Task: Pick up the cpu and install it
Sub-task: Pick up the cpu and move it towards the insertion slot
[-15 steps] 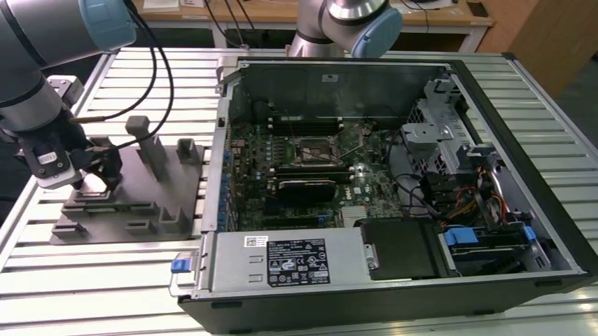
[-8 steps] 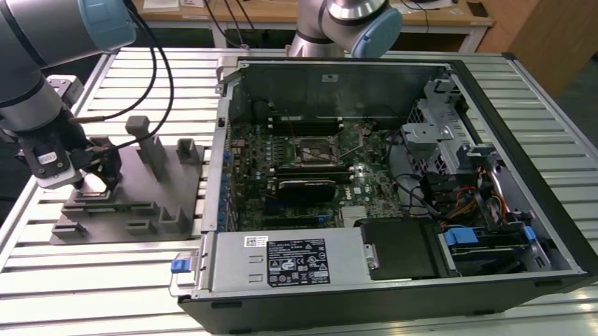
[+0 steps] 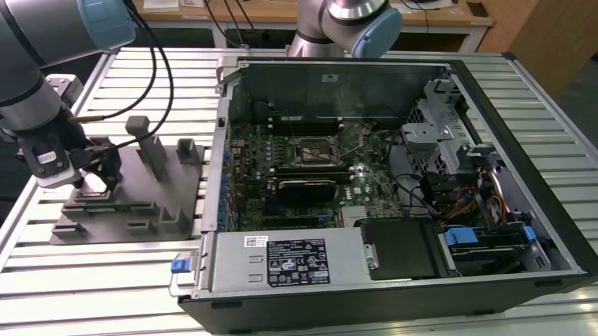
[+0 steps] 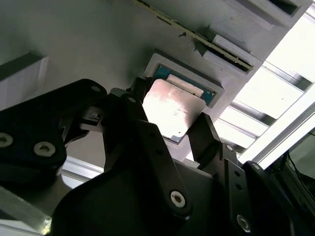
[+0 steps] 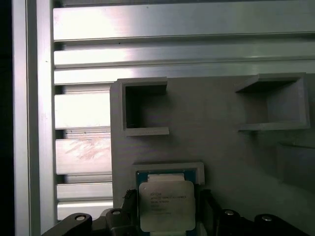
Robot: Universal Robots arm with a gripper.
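At the counter's [image 3: 94,280] edge on the exterior view's left: a grey fixture [image 3: 140,210] lies flat on the slats, with the gripper [image 3: 91,183] down on its outer side. Step in hand, by my reading: the pick-up. Install not begun.

Both wrist views: the cpu [image 5: 166,201] sits in a square walled recess [image 5: 170,167] of the fixture, silver top up, with a green board edge showing along one side. The gripper straddles it, black structure close against two opposite edges. Whether it is pressing on the chip or standing just off it, I cannot tell. The chip looks level with the recess, not raised.

The CPU socket [image 3: 313,149] is on the motherboard [image 3: 252,161] inside the open computer case [image 3: 374,301]. It is well apart from the fixture, toward the exterior view's right.

Judgement on the next move: it calls for an even hold on the two edges and a straight rise clear of the recess walls. A tilt could catch a corner.

Arm pose: the forearm [image 3: 28,56] comes in from the exterior view's upper left. The wrist [image 3: 33,115] is bent so the gripper points down at the fixture.
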